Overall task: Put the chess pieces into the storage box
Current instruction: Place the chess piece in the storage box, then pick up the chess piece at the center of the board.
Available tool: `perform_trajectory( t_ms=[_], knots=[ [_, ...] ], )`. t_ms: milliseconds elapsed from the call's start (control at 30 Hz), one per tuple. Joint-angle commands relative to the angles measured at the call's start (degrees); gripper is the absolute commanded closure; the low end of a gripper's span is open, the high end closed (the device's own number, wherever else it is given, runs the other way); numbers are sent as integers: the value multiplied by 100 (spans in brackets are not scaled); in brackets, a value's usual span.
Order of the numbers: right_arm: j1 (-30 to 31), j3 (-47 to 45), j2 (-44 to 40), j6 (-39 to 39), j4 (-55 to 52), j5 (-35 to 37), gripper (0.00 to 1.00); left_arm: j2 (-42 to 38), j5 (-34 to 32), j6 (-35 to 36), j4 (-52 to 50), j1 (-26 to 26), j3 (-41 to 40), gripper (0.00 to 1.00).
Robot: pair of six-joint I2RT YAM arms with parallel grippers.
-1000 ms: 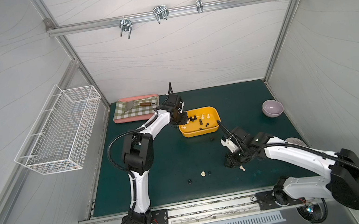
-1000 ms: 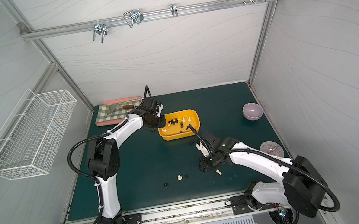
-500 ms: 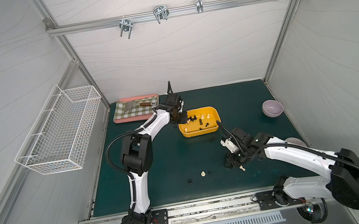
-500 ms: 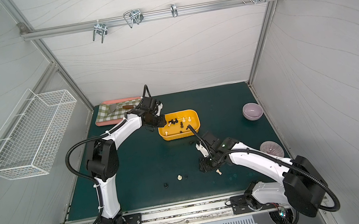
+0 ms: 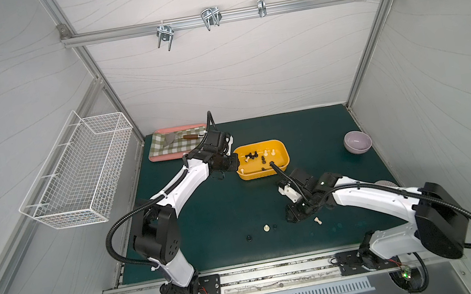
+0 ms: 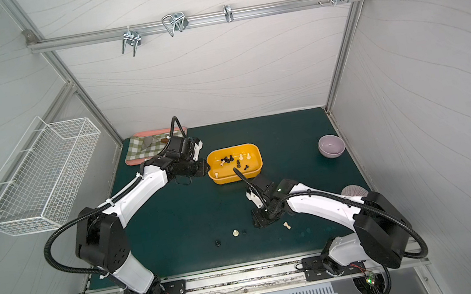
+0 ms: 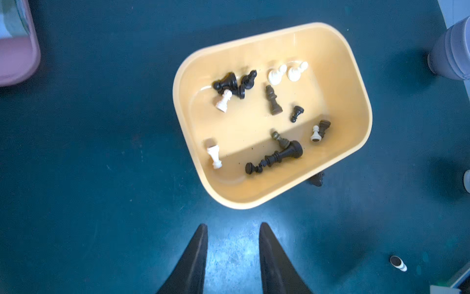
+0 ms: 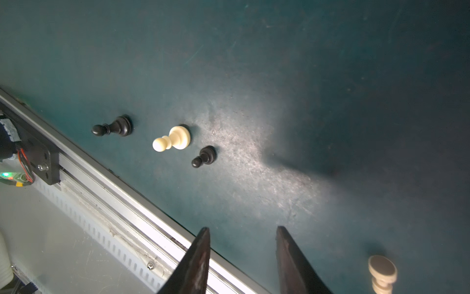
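The yellow-orange storage box [image 5: 264,175] [image 6: 237,177] [image 7: 356,84] sits mid-mat with several black and cream chess pieces [image 7: 271,100] lying inside. My left gripper [image 5: 233,166] [image 6: 206,168] [image 7: 233,225] hovers just off the box's left end, open and empty. Near the front edge stand a black pawn [image 5: 249,238] [image 8: 114,126], a cream pawn [image 5: 267,228] [image 8: 173,138] and a smaller black pawn [image 5: 275,226] [image 8: 204,156]. A cream piece [image 5: 318,220] [image 8: 381,275] lies beside my right gripper [image 5: 291,217] [image 6: 259,222] [image 8: 243,229], which is low over the mat, open, holding nothing.
A pink-rimmed checkered tray [image 5: 165,157] holding a trowel sits back left, behind my left wrist. A white wire basket [image 5: 78,172] hangs on the left wall. A purple bowl [image 5: 357,142] stands at right. One dark piece [image 7: 316,178] lies outside against the box.
My left gripper has drawn back slightly from the box's left end and its jaws have widened a little. The right arm has moved a little to the left.
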Motion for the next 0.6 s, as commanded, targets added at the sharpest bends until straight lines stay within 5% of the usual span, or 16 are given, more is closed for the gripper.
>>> perform_trajectory(
  t_ms=[0,567],
  knots=[
    [141,194,187,-71,13,77,56,-374,94,-140,225,22,-315,64],
    [911,954,1031,-206,-167,266,56,-1633,9,-700,525,22,-1955,64]
  ],
)
